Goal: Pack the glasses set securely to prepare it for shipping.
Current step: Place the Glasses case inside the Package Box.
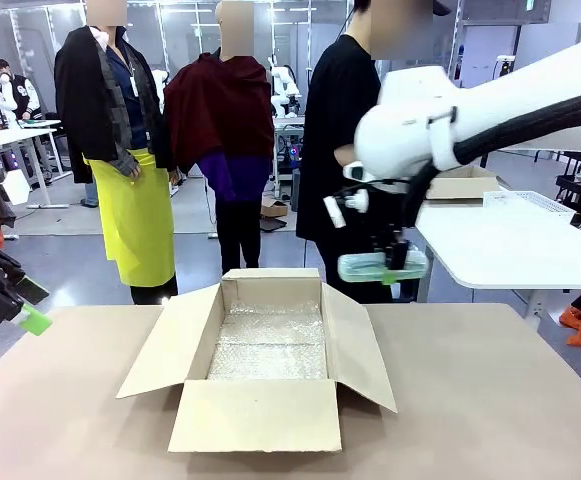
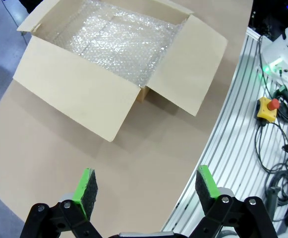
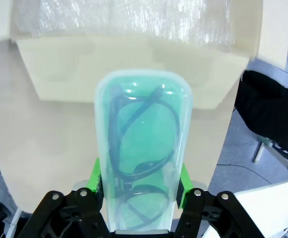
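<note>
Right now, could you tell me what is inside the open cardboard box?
Bubble wrap lines the floor of the cardboard box; nothing rests on it. Whatever lies beneath the wrap is covered.

Item: mint green glasses case [image 1: 380, 266], translucent, oblong, rounded ends.
Contents: I can see dark-framed glasses folded inside it.
Pose: lying level, lifted clear of the surface.
Hold: right fingers [image 3: 94, 179] pinch its two long sides around the middle.
Position: above and just beyond the right side of the open cardboard box [image 1: 260, 412].
</note>
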Controlling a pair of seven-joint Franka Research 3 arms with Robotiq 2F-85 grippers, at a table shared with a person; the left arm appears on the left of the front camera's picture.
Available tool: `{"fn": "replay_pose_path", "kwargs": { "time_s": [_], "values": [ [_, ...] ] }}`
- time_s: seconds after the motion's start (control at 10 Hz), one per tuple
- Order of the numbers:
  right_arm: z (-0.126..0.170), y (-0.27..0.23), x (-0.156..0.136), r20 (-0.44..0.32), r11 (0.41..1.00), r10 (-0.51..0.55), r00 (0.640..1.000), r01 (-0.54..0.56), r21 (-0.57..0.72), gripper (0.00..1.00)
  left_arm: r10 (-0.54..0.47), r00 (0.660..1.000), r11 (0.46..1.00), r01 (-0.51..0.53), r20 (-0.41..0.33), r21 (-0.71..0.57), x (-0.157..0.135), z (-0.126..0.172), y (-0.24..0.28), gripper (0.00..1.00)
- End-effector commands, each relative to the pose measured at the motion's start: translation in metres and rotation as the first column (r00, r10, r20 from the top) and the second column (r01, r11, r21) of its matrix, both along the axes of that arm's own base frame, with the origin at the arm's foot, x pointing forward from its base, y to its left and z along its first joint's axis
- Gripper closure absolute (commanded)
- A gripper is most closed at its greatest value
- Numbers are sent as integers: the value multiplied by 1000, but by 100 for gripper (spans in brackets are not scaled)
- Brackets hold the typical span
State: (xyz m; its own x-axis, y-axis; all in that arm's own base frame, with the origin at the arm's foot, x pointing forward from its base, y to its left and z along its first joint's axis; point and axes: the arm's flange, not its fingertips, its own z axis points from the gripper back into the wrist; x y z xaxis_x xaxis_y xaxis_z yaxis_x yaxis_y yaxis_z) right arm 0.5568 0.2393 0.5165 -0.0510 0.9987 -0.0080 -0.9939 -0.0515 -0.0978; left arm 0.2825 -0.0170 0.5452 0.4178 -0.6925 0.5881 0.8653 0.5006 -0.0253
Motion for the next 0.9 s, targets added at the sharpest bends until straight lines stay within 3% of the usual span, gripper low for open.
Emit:
{"fn": "replay_pose_path", "kwargs": {
  "time_s": [0.0,0.4,0.8],
  "values": [
    [0,51,18,-6,999,4,1000,-4,-42,39,-21,1000,1000,21,3,-14,0,1,1,0],
    [-30,159,38,-17,996,55,998,-56,-74,39,-21,1000,1000,21,3,-14,0,1,1,0],
    [-75,215,73,-54,997,66,996,-68,-37,39,-21,1000,1000,21,3,-14,0,1,1,0]
  ]
}}
